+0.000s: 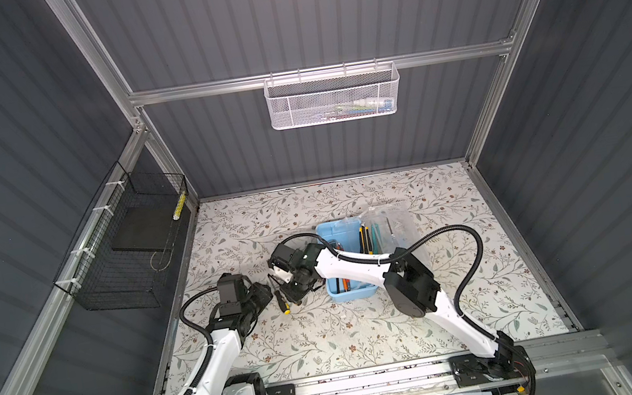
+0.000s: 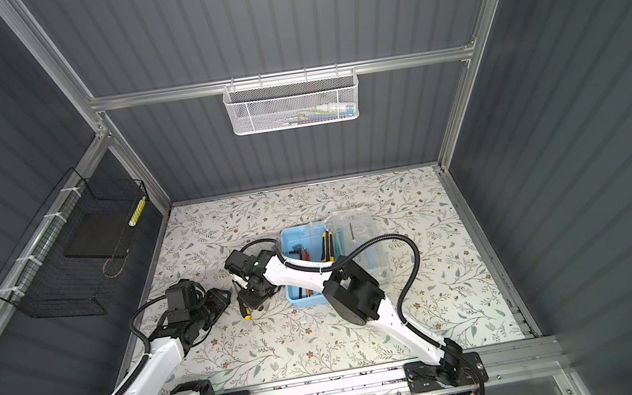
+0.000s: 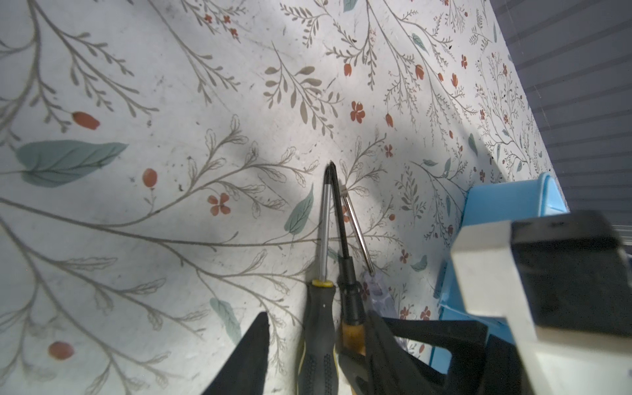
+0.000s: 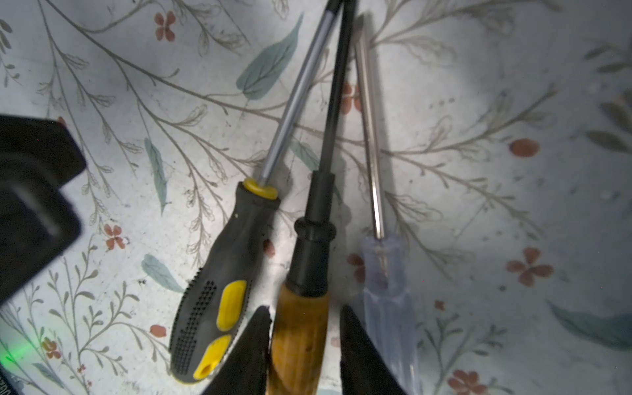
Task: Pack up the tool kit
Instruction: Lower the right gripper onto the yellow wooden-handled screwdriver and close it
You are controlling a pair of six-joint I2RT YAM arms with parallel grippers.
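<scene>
1. The room is an enclosure of dark grey ribbed wall panels in an aluminium frame. A white mesh basket hangs on the back rail and a black wire basket on the left wall, both well away from the work.
2. The flat table, covered in a white floral-print sheet, looks smooth, so a nudged tool would probably slide.
3. The tool kit's small light-blue plastic box sits mid-table with its clear lid folded open to the right. Black hex keys and yellow-black utility knives are already inside.
4. The right gripper reaches across the box. Its fingers stand apart, straddling the handle of the amber-handled, black-shafted screwdriver. One is against it; the other shows a sliver of gap.
5. The left gripper hovers just beside, fingers apart and holding nothing.
6. A black-and-yellow rubber-gripped screwdriver and a slim clear-handled screwdriver flank the amber one on the table, just left of the box, with all three tips converging.
7. The step in hand appears to be picking the middle screwdriver. It should go best if the gripper closes squarely, lifts straight up so the neighbours stay put, and lays the tool lengthwise in the box.
</scene>
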